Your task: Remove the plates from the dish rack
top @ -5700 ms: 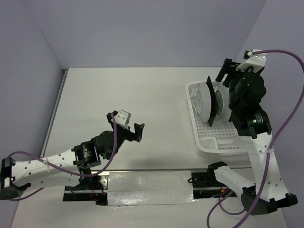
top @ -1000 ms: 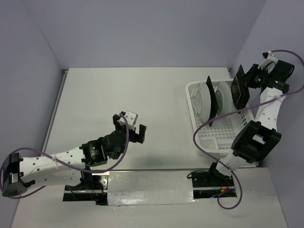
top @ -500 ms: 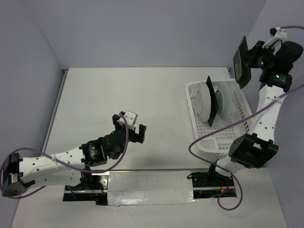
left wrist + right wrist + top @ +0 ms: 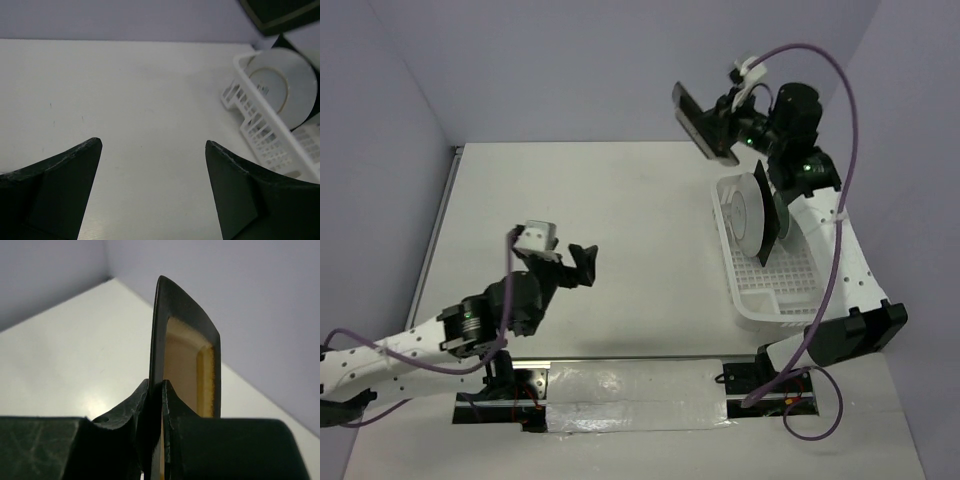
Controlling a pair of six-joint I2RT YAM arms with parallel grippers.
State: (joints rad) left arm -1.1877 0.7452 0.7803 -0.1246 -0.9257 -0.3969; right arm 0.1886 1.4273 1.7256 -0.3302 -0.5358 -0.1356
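While the matte white table (image 4: pixel 600 200) stretches between purple-grey walls, the white plastic rack (image 4: pixel 775 295), a rectangular basket with lattice sides and a grid floor, sits at its right edge. Several plates stand on edge inside, among them a round plate (image 4: pixel 744 212) showing its pale, smooth back and, just behind it, a square dark plate (image 4: pixel 766 222) seen edge-on. Another, the square amber plate (image 4: pixel 701 122) with a glossy black rim, is aloft near the rack's far left corner. The right gripper (image 4: pixel 156 400) pinches it by the rim, black fingers clenched on it. The left gripper (image 4: pixel 153 145) hovers over the table's middle, well apart from the rack, with its dull black jaws spread wide and holding nothing.
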